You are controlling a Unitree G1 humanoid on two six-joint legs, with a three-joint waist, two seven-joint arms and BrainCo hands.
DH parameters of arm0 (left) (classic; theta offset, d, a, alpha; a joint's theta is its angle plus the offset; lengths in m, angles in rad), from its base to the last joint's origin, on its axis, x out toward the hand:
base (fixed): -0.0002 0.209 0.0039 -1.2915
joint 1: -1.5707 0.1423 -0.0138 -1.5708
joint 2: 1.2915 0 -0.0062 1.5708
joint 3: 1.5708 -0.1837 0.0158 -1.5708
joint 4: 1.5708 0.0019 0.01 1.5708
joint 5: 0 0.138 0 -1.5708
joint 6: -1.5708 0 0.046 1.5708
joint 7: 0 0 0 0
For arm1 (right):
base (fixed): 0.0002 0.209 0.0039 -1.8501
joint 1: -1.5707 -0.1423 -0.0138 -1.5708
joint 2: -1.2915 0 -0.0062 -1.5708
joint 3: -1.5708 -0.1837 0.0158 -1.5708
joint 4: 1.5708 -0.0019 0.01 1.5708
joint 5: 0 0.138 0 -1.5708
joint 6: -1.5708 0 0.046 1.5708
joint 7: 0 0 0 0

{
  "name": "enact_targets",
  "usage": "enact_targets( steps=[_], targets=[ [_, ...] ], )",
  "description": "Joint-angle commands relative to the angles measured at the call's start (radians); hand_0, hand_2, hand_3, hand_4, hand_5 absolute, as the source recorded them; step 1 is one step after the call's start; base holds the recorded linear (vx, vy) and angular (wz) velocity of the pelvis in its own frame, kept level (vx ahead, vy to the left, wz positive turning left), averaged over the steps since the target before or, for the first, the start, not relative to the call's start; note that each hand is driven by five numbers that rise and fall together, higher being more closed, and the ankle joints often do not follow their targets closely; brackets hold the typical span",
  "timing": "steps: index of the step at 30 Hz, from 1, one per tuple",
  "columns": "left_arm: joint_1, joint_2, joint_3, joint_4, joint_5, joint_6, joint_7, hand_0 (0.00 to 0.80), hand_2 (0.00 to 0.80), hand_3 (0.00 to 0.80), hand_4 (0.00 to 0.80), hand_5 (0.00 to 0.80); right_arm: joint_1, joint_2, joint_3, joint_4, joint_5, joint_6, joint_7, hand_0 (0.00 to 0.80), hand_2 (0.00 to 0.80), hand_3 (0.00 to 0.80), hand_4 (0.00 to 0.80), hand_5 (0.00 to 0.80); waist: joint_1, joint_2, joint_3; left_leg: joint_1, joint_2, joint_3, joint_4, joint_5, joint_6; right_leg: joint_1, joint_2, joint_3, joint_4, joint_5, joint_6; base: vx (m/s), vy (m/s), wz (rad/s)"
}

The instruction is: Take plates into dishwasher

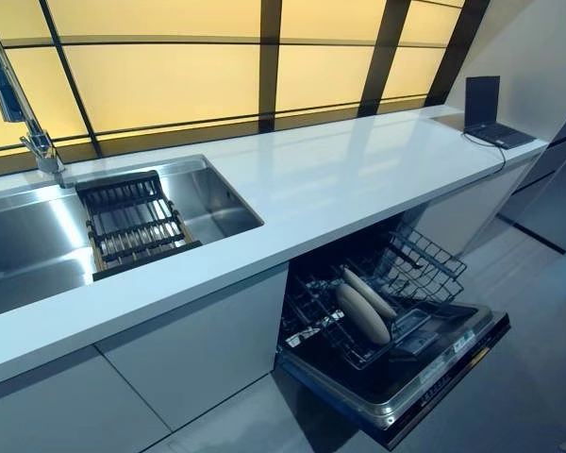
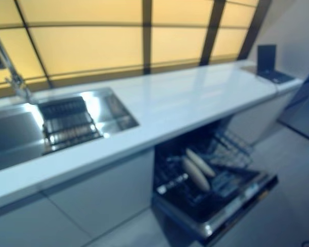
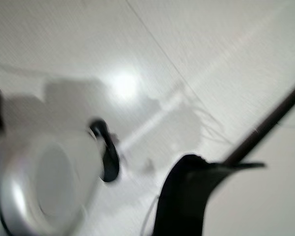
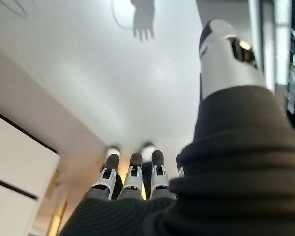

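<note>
You had two pale cream oval plates already standing on edge in the dark wire lower rack of the open dishwasher. They leaned side by side, tilted the same way and close enough that they seemed to touch, though the right eye view was too soft to settle that. Their rims looked smooth and unpatterned, the nearer plate showing its rounded back. The rack was pulled out over the lowered dishwasher door, under the long white bench.

On the bench, a steel sink held a black slatted drying rack, with a chrome tap beside it. At the far end of the bench sat a small open dark laptop.

Only your right hand's fingers just appeared in the head views, at the bottom-right corner of the left eye view. In your right wrist view the right hand hung over pale floor, its dark-tipped white fingers straight and parallel, the thumb standing apart, nothing held. Your left wrist view showed only a blurred silver part of the left hand and its dark cover over white floor tiles; you could not tell from it how those fingers were set, and no plate showed there.
</note>
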Motion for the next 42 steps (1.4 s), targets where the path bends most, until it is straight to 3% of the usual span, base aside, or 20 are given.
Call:
enact_targets(
  steps=[1, 4, 6, 7, 9, 13, 15, 17, 20, 22, 24, 25, 27, 28, 29, 31, 33, 34, 36, 42],
  targets=[
    [0.034, 0.019, 0.024, 0.005, -0.058, -0.018, 0.040, 0.000, 0.000, 0.000, 0.000, 0.000, -0.022, -0.043, 0.048, 0.022, -0.055, 0.039, 0.010, 0.000, 0.000, 0.000, 0.000, 0.000, 0.058, 0.018, 0.012, -0.119, -0.023, -0.005, -0.140, 0.052, 0.001, 0.131, 0.056, 0.021, 0.091, -0.130, -0.020, -0.101, -0.153, 0.11],
    [0.072, 0.010, 0.066, 0.003, -0.068, -0.033, 0.056, 0.000, 0.000, 0.000, 0.000, 0.000, -0.010, -0.007, 0.044, 0.049, -0.036, 0.065, -0.020, 0.000, 0.000, 0.000, 0.000, 0.000, 0.064, 0.028, 0.037, -0.115, -0.024, 0.033, -0.125, 0.057, -0.005, 0.126, 0.080, -0.014, 0.057, -0.081, -0.027, -0.233, -0.270, 0.25],
    [0.084, 0.005, 0.081, 0.001, -0.056, -0.048, 0.047, 0.000, 0.000, 0.000, 0.000, 0.000, 0.020, 0.020, 0.036, 0.045, -0.007, 0.072, -0.061, 0.000, 0.000, 0.000, 0.000, 0.000, 0.052, 0.016, 0.050, -0.115, -0.022, 0.056, 0.028, 0.043, -0.003, 0.129, 0.065, -0.055, 0.024, -0.049, -0.035, -0.311, -0.262, 0.63],
    [0.089, -0.001, 0.086, 0.000, -0.057, -0.054, 0.043, 0.000, 0.000, 0.000, 0.000, 0.000, 0.035, 0.036, 0.033, 0.046, 0.011, 0.066, -0.088, 0.000, 0.000, 0.000, 0.000, 0.000, 0.043, 0.004, 0.053, -0.117, -0.023, 0.064, 0.126, 0.013, 0.005, 0.122, 0.047, -0.076, -0.001, -0.023, -0.038, -0.327, -0.167, 0.95],
    [0.088, -0.012, 0.100, -0.008, -0.058, -0.061, 0.037, 0.000, 0.000, 0.000, 0.000, 0.000, 0.059, 0.071, 0.018, 0.069, 0.026, 0.041, -0.133, 0.000, 0.000, 0.000, 0.000, 0.000, 0.019, -0.042, 0.051, -0.060, -0.051, 0.070, 0.313, -0.162, 0.060, 0.091, -0.022, -0.116, -0.058, 0.049, -0.024, -0.404, -0.118, 0.85],
    [0.078, -0.021, 0.117, -0.002, -0.042, -0.054, 0.027, 0.000, 0.000, 0.000, 0.000, 0.000, 0.098, 0.087, -0.023, 0.099, 0.032, 0.005, -0.153, 0.000, 0.000, 0.000, 0.000, 0.000, -0.018, -0.058, 0.021, 0.075, -0.094, 0.086, 0.424, -0.273, 0.080, 0.050, -0.058, -0.161, -0.085, 0.093, -0.009, -0.228, -0.039, 0.55],
    [0.076, -0.030, 0.123, 0.003, -0.005, -0.059, 0.008, 0.000, 0.000, 0.000, 0.000, 0.000, 0.165, 0.097, -0.080, 0.105, 0.064, -0.012, -0.196, 0.000, 0.000, 0.000, 0.000, 0.000, -0.068, -0.001, -0.026, 0.284, -0.119, 0.104, 0.337, -0.289, 0.034, 0.013, -0.011, -0.229, -0.066, 0.066, -0.014, -0.230, -0.039, 1.14],
    [0.055, -0.027, 0.088, 0.003, 0.034, -0.080, -0.010, 0.000, 0.000, 0.000, 0.000, 0.000, 0.205, 0.096, -0.110, 0.081, 0.128, 0.016, -0.232, 0.000, 0.000, 0.000, 0.000, 0.000, -0.125, 0.055, -0.033, 0.411, -0.140, 0.147, -0.007, -0.278, 0.027, -0.101, 0.027, -0.307, 0.008, 0.069, -0.005, -0.405, 0.047, 1.21],
    [0.012, -0.030, 0.045, 0.003, 0.020, -0.086, 0.003, 0.000, 0.000, 0.000, 0.000, 0.000, 0.194, 0.112, -0.103, 0.060, 0.186, 0.032, -0.269, 0.000, 0.000, 0.000, 0.000, 0.000, -0.125, 0.048, 0.007, 0.388, -0.177, 0.067, -0.090, -0.288, 0.061, -0.204, 0.002, -0.333, 0.074, 0.137, 0.036, -0.293, 0.017, 1.16],
    [0.001, -0.034, 0.041, 0.001, 0.023, -0.082, 0.007, 0.000, 0.000, 0.000, 0.000, 0.000, 0.185, 0.124, -0.096, 0.063, 0.192, 0.017, -0.274, 0.000, 0.000, 0.000, 0.000, 0.000, -0.116, 0.036, 0.028, 0.376, -0.184, 0.069, -0.076, -0.301, 0.073, -0.219, -0.016, -0.360, 0.086, 0.176, 0.062, -0.236, -0.028, 0.94],
    [0.025, -0.025, 0.048, 0.008, 0.037, -0.076, 0.010, 0.000, 0.000, 0.000, 0.000, 0.000, 0.177, 0.122, -0.097, 0.070, 0.200, 0.009, -0.264, 0.000, 0.000, 0.000, 0.000, 0.000, -0.094, 0.032, 0.044, 0.350, -0.177, 0.056, -0.080, -0.282, 0.082, -0.208, -0.030, -0.336, 0.164, 0.172, 0.082, -0.280, -0.078, 0.13],
    [0.044, -0.010, 0.060, 0.005, 0.031, -0.057, 0.001, 0.000, 0.000, 0.000, 0.000, 0.000, 0.183, 0.128, -0.103, 0.070, 0.172, -0.003, -0.256, 0.000, 0.000, 0.000, 0.000, 0.000, -0.082, 0.034, 0.051, 0.322, -0.163, 0.065, -0.069, -0.268, 0.095, -0.207, -0.096, -0.304, 0.238, 0.188, 0.104, -0.168, -0.077, -0.05],
    [0.048, -0.006, 0.064, 0.004, 0.026, -0.050, 0.001, 0.000, 0.000, 0.000, 0.000, 0.000, 0.183, 0.130, -0.105, 0.070, 0.167, -0.005, -0.251, 0.000, 0.000, 0.000, 0.000, 0.000, -0.078, 0.033, 0.052, 0.317, -0.162, 0.071, -0.066, -0.267, 0.098, -0.209, -0.113, -0.300, 0.253, 0.188, 0.108, -0.094, -0.063, 0.06],
    [0.054, 0.003, 0.072, 0.003, 0.007, -0.039, -0.002, 0.000, 0.000, 0.000, 0.000, 0.000, 0.180, 0.139, -0.103, 0.072, 0.157, -0.003, -0.244, 0.000, 0.000, 0.000, 0.000, 0.000, -0.066, 0.033, 0.056, 0.303, -0.145, 0.085, -0.057, -0.262, 0.103, -0.197, -0.169, -0.274, 0.256, 0.197, 0.115, -0.070, -0.159, 0.06],
    [0.061, 0.010, 0.076, 0.007, -0.016, -0.029, -0.003, 0.000, 0.000, 0.000, 0.000, 0.000, 0.177, 0.149, -0.102, 0.080, 0.137, -0.003, -0.241, 0.000, 0.000, 0.000, 0.000, 0.000, -0.060, 0.031, 0.058, 0.289, -0.130, 0.084, -0.050, -0.259, 0.107, -0.178, -0.205, -0.237, 0.232, 0.204, 0.120, -0.152, -0.431, 0.23],
    [0.070, 0.017, 0.089, 0.025, -0.096, -0.001, -0.014, 0.000, 0.000, 0.000, 0.000, 0.000, 0.183, 0.187, -0.110, 0.122, 0.127, -0.010, -0.245, 0.000, 0.000, 0.000, 0.000, 0.000, -0.053, 0.020, 0.054, 0.229, -0.091, 0.029, 0.023, -0.257, 0.112, -0.141, -0.305, -0.055, 0.122, 0.291, 0.117, -0.110, -0.629, 0.25],
    [0.059, 0.020, 0.097, 0.031, -0.113, 0.017, -0.026, 0.000, 0.000, 0.000, 0.000, 0.000, 0.178, 0.220, -0.111, 0.141, 0.136, 0.001, -0.258, 0.000, 0.000, 0.000, 0.000, 0.000, -0.049, 0.011, 0.052, 0.173, -0.051, -0.016, 0.107, -0.278, 0.095, -0.129, -0.368, 0.031, 0.038, 0.327, 0.128, -0.104, -0.617, 0.12],
    [0.059, 0.011, 0.103, 0.026, -0.139, 0.019, -0.010, 0.000, 0.000, 0.000, 0.000, 0.000, 0.166, 0.235, -0.109, 0.163, 0.153, 0.006, -0.256, 0.000, 0.000, 0.000, 0.000, 0.000, -0.039, -0.004, 0.051, 0.142, -0.005, 0.003, 0.170, -0.292, 0.076, -0.096, -0.338, -0.019, -0.024, 0.270, 0.141, -0.099, -0.452, 0.22],
    [0.068, -0.003, 0.124, -0.014, -0.180, 0.037, 0.021, 0.000, 0.000, 0.000, 0.000, 0.000, 0.161, 0.260, -0.094, 0.152, 0.168, 0.010, -0.268, 0.000, 0.000, 0.000, 0.000, 0.000, -0.031, -0.004, 0.058, 0.120, 0.037, -0.005, 0.192, -0.278, 0.055, -0.081, -0.301, -0.020, -0.009, 0.211, 0.148, -0.092, -0.343, 0.12],
    [0.057, -0.033, 0.114, -0.076, -0.155, 0.005, -0.001, 0.000, 0.000, 0.000, 0.000, 0.000, 0.172, 0.303, -0.106, 0.118, 0.349, -0.014, -0.283, 0.000, 0.000, 0.000, 0.000, 0.000, -0.026, 0.001, 0.084, 0.113, 0.056, -0.013, 0.104, -0.190, 0.016, -0.065, -0.267, -0.060, -0.045, 0.201, 0.153, -0.132, -0.168, -0.07]
  ],
)
